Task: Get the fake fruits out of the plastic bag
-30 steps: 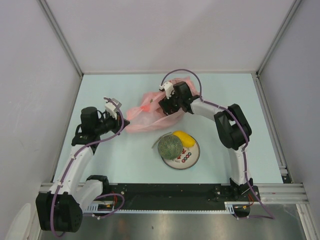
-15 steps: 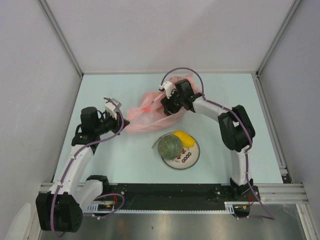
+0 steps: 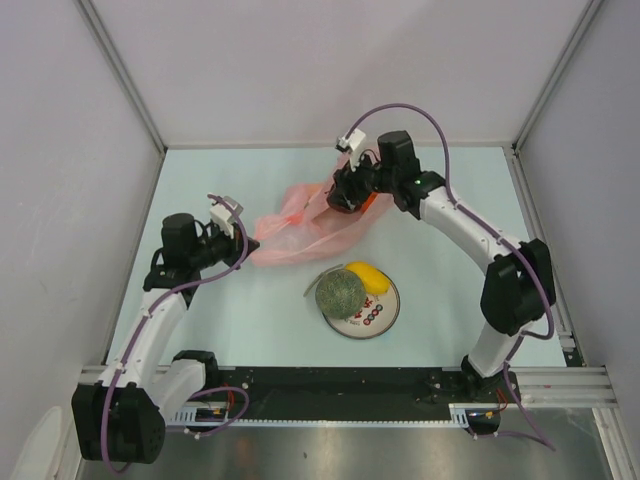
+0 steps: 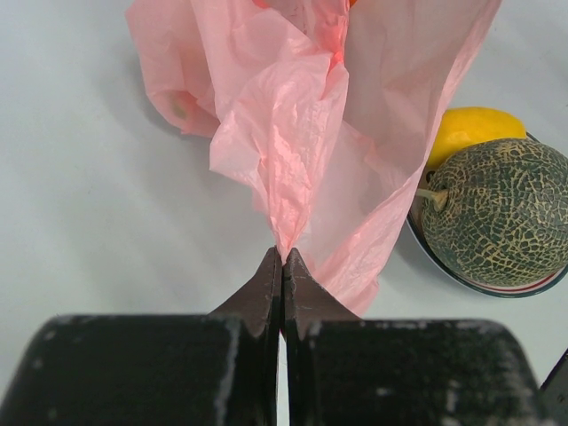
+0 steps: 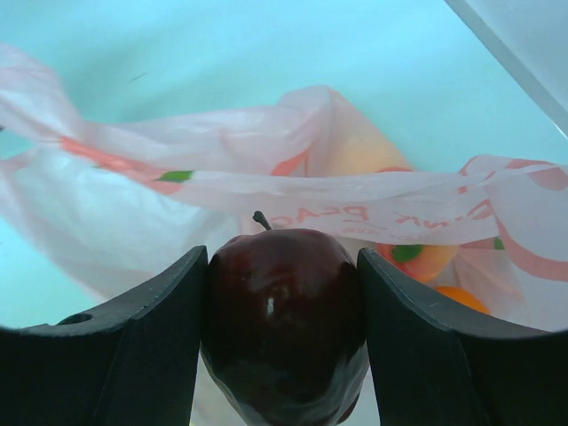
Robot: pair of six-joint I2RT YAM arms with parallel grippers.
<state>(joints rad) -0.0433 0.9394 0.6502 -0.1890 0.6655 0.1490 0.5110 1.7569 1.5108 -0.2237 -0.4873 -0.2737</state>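
On one plate [image 3: 379, 317], two fake fruits [image 3: 340, 294]

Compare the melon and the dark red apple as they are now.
The melon is grey-green and netted; the apple is dark red and glossy. The melon rests on the plate beside the yellow fruit; the apple is clamped in the right gripper over the pink bag. The melon's stem is pale and thick, the apple's thin and dark. The melon appears clear of the bag.
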